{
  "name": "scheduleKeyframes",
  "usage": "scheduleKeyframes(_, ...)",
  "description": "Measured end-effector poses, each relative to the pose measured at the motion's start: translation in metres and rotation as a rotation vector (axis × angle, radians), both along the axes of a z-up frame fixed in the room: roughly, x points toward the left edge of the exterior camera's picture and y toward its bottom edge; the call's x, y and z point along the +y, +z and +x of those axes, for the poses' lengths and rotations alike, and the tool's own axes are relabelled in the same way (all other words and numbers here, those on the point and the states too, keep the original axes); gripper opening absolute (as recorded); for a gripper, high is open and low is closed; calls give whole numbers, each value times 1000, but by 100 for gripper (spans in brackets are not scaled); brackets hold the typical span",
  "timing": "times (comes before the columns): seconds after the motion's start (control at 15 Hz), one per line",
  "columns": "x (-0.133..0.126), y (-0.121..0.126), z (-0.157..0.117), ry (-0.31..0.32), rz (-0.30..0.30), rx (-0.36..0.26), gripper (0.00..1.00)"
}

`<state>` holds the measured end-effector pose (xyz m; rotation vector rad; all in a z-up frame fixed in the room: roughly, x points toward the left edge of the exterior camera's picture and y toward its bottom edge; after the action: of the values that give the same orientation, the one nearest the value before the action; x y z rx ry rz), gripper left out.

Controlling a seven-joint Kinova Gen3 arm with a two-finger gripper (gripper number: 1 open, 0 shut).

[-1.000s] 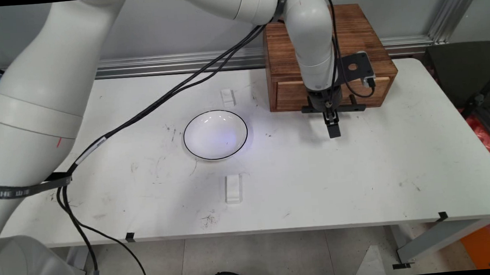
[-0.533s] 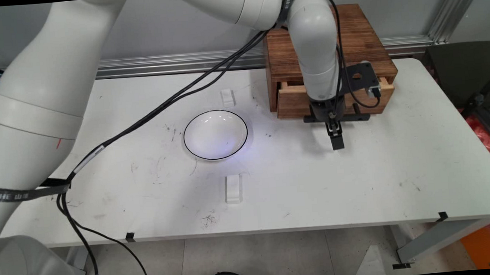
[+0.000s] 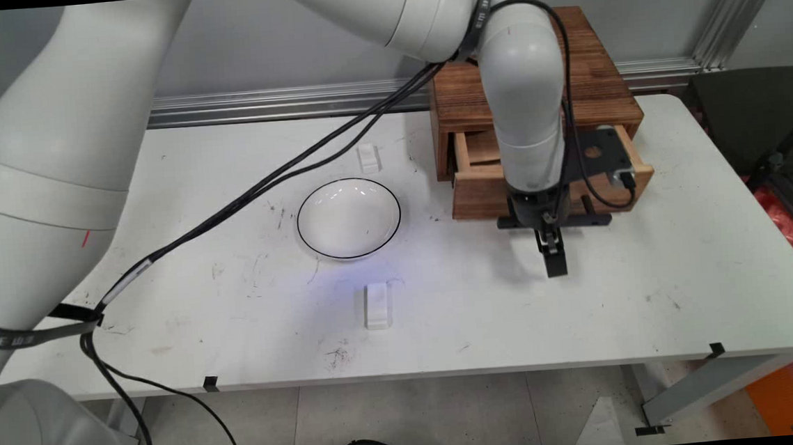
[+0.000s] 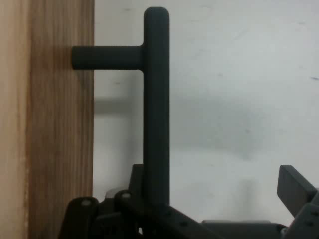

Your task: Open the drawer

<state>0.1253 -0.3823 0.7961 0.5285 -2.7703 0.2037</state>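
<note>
White table (image 3: 585, 321) stood before a grey wall, carrying a wooden box (image 3: 595, 62) at its far right edge. Its drawer (image 3: 482, 199) was pulled partly out toward the near edge. The gripper (image 3: 554, 257) hung just in front of the drawer, its jaws spread wide, with the drawer's black handle bar (image 4: 156, 99) lying between the fingers (image 4: 296, 191) and nothing clamped. A white bowl (image 3: 349, 219) with a dark rim sat near the table's middle, between two small white blocks (image 3: 377, 305).
</note>
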Motion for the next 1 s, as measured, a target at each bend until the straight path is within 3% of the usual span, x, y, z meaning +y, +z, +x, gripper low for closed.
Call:
scheduleKeyframes(0.33, 39, 5, -17, -31, 21, -15, 100)
scheduleKeyframes(1.0, 111, 7, -44, -32, 55, -32, 100)
